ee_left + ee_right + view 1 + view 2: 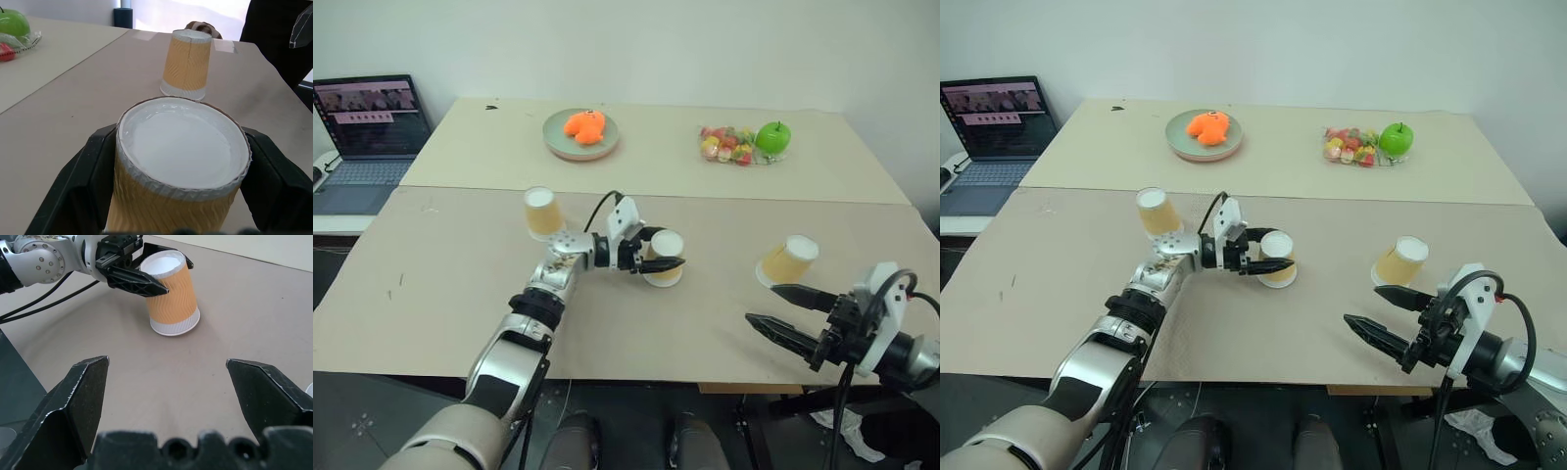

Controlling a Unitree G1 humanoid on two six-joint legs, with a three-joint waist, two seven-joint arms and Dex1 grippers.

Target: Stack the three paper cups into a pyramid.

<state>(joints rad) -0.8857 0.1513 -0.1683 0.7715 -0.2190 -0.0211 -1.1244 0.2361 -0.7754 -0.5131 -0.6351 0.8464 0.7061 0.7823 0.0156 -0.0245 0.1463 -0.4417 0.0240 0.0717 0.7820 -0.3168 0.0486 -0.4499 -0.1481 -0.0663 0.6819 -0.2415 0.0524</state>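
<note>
At the far left, off the table's edge, a laptop [367, 132] stands open. On the tan table [460, 294], the left cup [542, 211] sits upside down, base up, apart from the others. Behind it, toward the back of the table, a green plate [558, 145] carries an orange toy [584, 125].

The left gripper [661, 259] reaches toward the right, and its two black fingers [73, 181] press the sides of the middle cup [663, 257], gripping it just under the white base. This cup is also upside down; its white rim rests on the table near the centre, and it leans slightly.

Farther back, a bag of sweets [726, 145] lies next to a green apple [773, 136].

The right cup [787, 260] is inverted too, standing well apart from the middle one. The right gripper [781, 310] hovers near the table's front edge, just short of that cup, its fingers spread wide with nothing between them.
</note>
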